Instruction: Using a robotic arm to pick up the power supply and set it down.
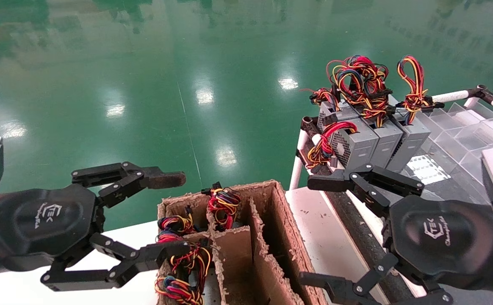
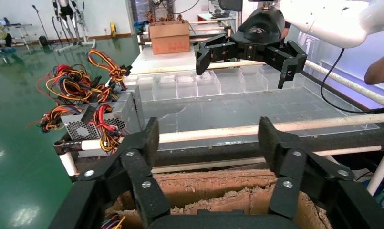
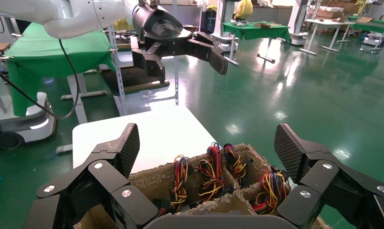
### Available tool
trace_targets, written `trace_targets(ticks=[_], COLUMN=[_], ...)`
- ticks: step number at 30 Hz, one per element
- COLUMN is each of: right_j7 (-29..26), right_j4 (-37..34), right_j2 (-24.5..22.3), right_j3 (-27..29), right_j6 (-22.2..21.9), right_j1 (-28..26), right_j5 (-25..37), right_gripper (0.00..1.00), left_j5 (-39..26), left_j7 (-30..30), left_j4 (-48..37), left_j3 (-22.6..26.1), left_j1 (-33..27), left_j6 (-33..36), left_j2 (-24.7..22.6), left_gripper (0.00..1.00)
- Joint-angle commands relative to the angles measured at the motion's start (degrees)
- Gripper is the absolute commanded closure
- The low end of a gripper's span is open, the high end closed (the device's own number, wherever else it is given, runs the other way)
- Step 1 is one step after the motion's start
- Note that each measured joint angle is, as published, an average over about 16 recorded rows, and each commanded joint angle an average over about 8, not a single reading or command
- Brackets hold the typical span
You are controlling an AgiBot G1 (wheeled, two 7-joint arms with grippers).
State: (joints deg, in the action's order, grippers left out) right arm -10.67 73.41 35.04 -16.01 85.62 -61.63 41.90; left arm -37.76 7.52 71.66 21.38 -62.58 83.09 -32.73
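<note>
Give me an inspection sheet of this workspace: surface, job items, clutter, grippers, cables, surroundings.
Surface: white table holding a cardboard divider box; beside it a clear plastic tray on a pipe rack.
Job's things: three power supplies standing side by side at the tray's end; more wire bundles stick up from the box compartments.
Clutter: cardboard crumbs on the table by the box.
Grippers: left gripper open, over the box's left side; right gripper open, between box and tray, empty.
Cables: red, yellow, orange and blue bundles looping loose above the supplies.
Surroundings: glossy green floor; tables and a seated person far off.
</note>
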Motion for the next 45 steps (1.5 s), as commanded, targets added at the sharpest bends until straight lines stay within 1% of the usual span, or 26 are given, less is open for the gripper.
trace_targets(ticks=[1,29,37,42,45], right_j7=[0.0,0.0,0.0,0.0,0.1], right_j4=[0.0,0.0,0.0,0.0,-0.3], right_j2=[0.0,0.0,0.0,0.0,0.5], right_j3=[0.0,0.0,0.0,0.0,-0.3], right_j6=[0.0,0.0,0.0,-0.1,-0.8], right_j1=[0.0,0.0,0.0,0.0,0.0], right_j5=[0.0,0.0,0.0,0.1,0.8], right_gripper=[0.00,0.00,0.00,0.00,0.00], left_j5=[0.0,0.0,0.0,0.0,0.0], left_j7=[0.0,0.0,0.0,0.0,0.0], left_j4=[0.0,0.0,0.0,0.0,0.0], left_j3=[0.0,0.0,0.0,0.0,0.0], left_j1=[0.0,0.0,0.0,0.0,0.0], left_j6=[0.0,0.0,0.0,0.0,0.0], left_j2=[0.0,0.0,0.0,0.0,0.0], left_gripper=[1.00,1.00,0.00,0.00,0.00])
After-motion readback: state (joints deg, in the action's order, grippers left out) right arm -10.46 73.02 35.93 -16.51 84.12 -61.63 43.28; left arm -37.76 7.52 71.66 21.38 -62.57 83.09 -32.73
